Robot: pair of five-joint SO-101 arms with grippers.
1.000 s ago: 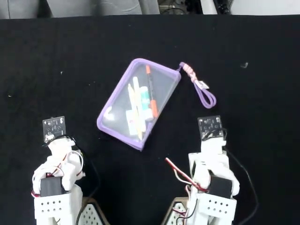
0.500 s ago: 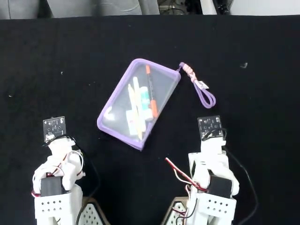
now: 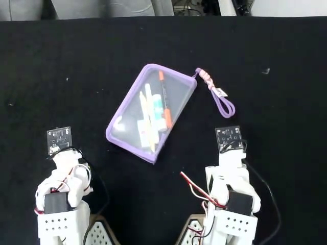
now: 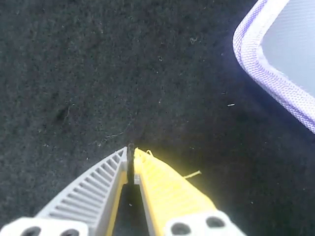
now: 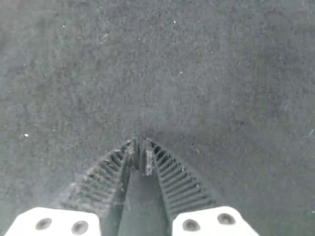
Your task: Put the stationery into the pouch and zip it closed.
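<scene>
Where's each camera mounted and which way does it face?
High view: fixed overhead, looking down at the table; left arm, right arm, pouch ahead of them.
Left wrist view: on that wrist, facing the table; left end effector shut.
Right wrist view: on that wrist, facing the table; right end effector shut.
Shared: high and left wrist views both show the pouch.

Legible text, numbers, signs: none.
- White tag (image 3: 220, 92) on strap (image 3: 226, 106) of pouch (image 3: 126, 102): any print too small to read.
- Stationery (image 3: 164, 102) inside pouch: coloured bands and pale labels visible, lettering not resolvable.
- Square board on left arm (image 3: 59, 139), square board on right arm (image 3: 229, 138): pale dot pattern, no readable characters.
</scene>
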